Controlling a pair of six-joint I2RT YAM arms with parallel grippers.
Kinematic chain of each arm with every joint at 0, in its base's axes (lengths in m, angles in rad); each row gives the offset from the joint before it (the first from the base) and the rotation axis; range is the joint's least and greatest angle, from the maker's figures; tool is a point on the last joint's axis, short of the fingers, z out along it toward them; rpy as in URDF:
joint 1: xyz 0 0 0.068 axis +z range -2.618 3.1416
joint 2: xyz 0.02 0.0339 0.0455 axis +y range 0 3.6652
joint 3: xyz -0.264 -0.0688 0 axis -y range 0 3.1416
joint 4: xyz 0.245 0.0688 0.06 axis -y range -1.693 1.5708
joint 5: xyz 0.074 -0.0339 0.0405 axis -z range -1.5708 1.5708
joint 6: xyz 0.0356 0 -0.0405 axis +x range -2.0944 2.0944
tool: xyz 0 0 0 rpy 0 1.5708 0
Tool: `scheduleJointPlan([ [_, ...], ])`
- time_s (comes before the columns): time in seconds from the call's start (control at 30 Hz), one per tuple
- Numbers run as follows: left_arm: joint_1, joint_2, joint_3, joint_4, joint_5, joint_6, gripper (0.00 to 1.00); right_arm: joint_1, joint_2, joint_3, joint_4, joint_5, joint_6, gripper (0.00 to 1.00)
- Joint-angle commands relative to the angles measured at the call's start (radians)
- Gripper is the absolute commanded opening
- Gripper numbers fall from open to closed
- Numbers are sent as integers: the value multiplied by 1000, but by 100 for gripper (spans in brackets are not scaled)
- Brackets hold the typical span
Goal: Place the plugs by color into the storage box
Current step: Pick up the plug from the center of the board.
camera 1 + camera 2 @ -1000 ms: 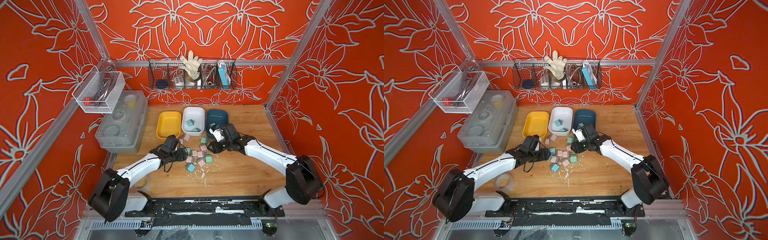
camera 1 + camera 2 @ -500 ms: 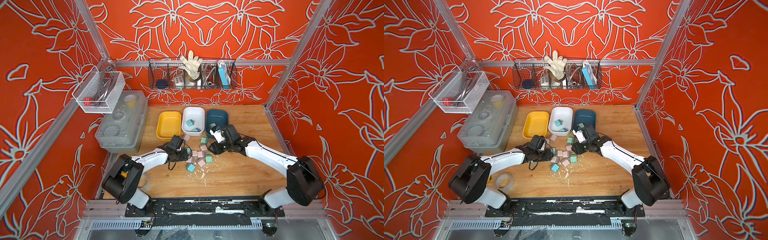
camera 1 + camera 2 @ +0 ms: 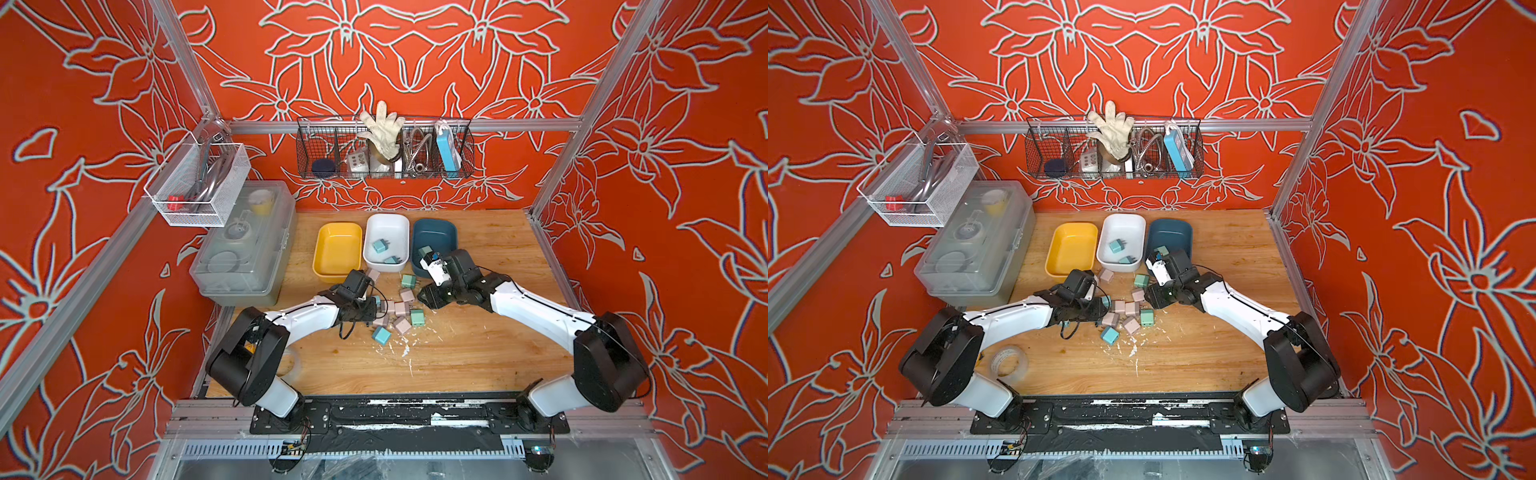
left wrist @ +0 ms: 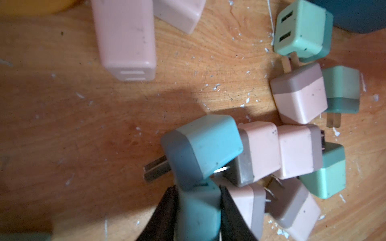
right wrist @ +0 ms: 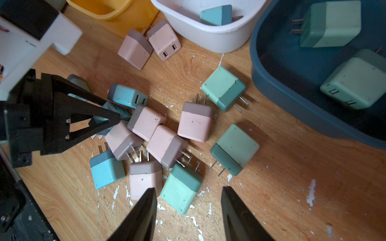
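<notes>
Pink, light blue and mint green plugs (image 3: pixel 399 309) lie heaped mid-table. My left gripper (image 4: pixel 197 189) is shut on a light blue plug (image 4: pixel 198 210) at the heap's left edge (image 3: pixel 376 303), low at the table. Another light blue plug (image 4: pixel 203 146) leans against the held one. My right gripper (image 5: pixel 189 188) hovers open at the heap's right side (image 3: pixel 426 297), close to a mint green plug (image 5: pixel 180 187), holding nothing. Behind the heap stand an empty yellow bin (image 3: pixel 336 249), a white bin (image 3: pixel 386 217) with two light blue plugs, and a dark blue bin (image 3: pixel 436 232) with mint green plugs (image 5: pixel 355 81).
A clear lidded box (image 3: pixel 245 245) stands at the table's left. A tape roll (image 3: pixel 1009 361) lies by the left arm's base. Wire baskets (image 3: pixel 384 151) hang on the back and left walls. White flecks (image 3: pixel 405 351) litter the wood in front of the heap.
My left gripper reached into the heap's left edge and closed on a light blue plug. The right gripper has stayed open in place.
</notes>
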Motion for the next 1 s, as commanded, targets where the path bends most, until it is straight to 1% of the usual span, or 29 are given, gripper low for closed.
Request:
scheduleJointPlan([
  [0.0, -7, -26, -8, -43, -32, 11, 29, 7, -21, -18, 0, 18, -6, 55],
  [0.07, -8, -33, -12, -45, -33, 10, 25, 6, -22, -18, 2, 21, -7, 55],
  [0.2, -8, -46, -14, -53, -41, 5, 23, 6, -24, -22, 6, 21, -5, 55],
  [0.3, -8, -67, -17, -56, -53, 6, 19, 6, -23, -24, 10, 22, -5, 55],
  [0.37, -8, -83, -17, -60, -62, 6, 14, 6, -19, -23, 11, 23, -5, 55],
  [0.43, -7, -104, -17, -65, -72, 7, 13, 7, -14, -21, 11, 19, -5, 55],
  [0.57, -8, -143, -14, -67, -93, 6, 0, 6, -25, -22, 1, 35, -12, 55],
  [0.67, -8, -172, 13, -89, -79, -5, 0, 6, -47, -41, 26, 52, -9, 55],
  [0.87, -9, -262, 53, -105, -73, 2, 0, 6, -41, -55, 81, -7, 10, 55],
  [0.97, -8, -256, 111, -119, -79, 26, 0, 7, -47, -61, 83, 9, 8, 55],
])
